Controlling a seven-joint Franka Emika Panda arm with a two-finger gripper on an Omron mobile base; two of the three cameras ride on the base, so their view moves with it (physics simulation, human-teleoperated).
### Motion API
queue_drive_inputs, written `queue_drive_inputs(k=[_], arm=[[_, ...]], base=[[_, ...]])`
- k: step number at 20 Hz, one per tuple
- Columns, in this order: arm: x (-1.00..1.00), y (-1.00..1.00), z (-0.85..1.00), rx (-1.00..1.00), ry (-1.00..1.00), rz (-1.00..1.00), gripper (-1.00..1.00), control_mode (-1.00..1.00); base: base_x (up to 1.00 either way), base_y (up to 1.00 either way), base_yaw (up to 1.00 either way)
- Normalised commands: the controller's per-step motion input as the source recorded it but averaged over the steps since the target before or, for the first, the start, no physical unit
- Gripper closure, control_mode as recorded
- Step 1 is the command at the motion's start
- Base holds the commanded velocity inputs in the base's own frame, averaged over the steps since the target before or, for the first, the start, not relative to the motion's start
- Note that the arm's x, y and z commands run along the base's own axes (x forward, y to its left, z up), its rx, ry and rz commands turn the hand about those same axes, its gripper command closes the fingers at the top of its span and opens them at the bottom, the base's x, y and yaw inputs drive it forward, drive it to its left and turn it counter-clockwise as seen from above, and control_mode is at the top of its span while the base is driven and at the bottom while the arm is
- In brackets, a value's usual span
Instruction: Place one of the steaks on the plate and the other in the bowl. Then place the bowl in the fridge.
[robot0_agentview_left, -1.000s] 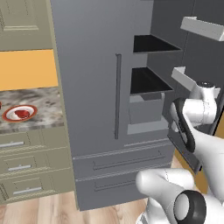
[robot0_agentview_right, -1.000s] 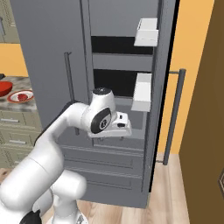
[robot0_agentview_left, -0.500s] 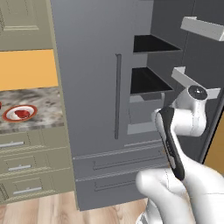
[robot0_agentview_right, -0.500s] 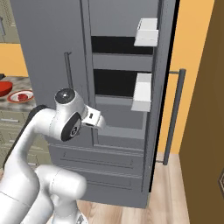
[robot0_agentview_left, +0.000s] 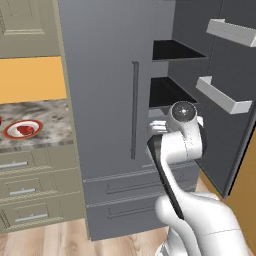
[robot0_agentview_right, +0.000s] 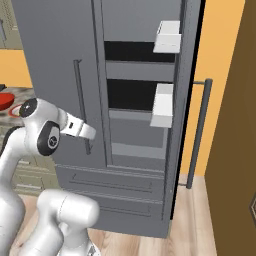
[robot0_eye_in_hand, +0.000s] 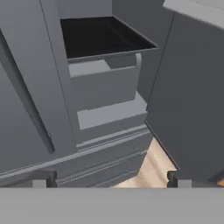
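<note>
The fridge (robot0_agentview_left: 107, 100) stands with its right door (robot0_agentview_left: 220, 90) swung open and its left door shut; dark shelves (robot0_agentview_right: 135, 95) and white door bins (robot0_agentview_left: 222, 95) show inside. No brand, label or writing can be read anywhere on it.

The end effector (robot0_eye_in_hand: 111, 180) sits low before the open half of the fridge, its two dark fingertips (robot0_eye_in_hand: 41, 178) spread wide with nothing between them. Ahead of it lie a dark shelf (robot0_eye_in_hand: 103, 37), grey compartments under it, and the lower drawers (robot0_agentview_left: 135, 187).

Left of the fridge, on the speckled surface (robot0_agentview_left: 45, 117), lies the plate (robot0_agentview_left: 22, 129) with a red steak (robot0_agentview_left: 24, 130) on its white centre. In the right base view a red shape (robot0_agentview_right: 5, 100), which I cannot identify for sure, sits on that surface left of the fridge.
</note>
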Motion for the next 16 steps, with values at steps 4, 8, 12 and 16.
queue_drive_inputs(k=[4, 8, 12, 16], arm=[[0.93, 0.23, 0.16, 0.25, -0.01, 0.02, -1.00, -1.00], [0.54, 0.13, 0.33, 0.04, -0.02, 0.02, -1.00, -1.00], [0.19, 0.22, 0.18, 0.00, 0.00, 0.02, -1.00, -1.00], [0.17, 0.59, 0.01, 0.00, -0.11, 0.10, -1.00, -1.00]], base=[[0.00, 0.00, 0.00], [0.00, 0.00, 0.00], [0.00, 0.00, 0.00], [0.00, 0.00, 0.00]])
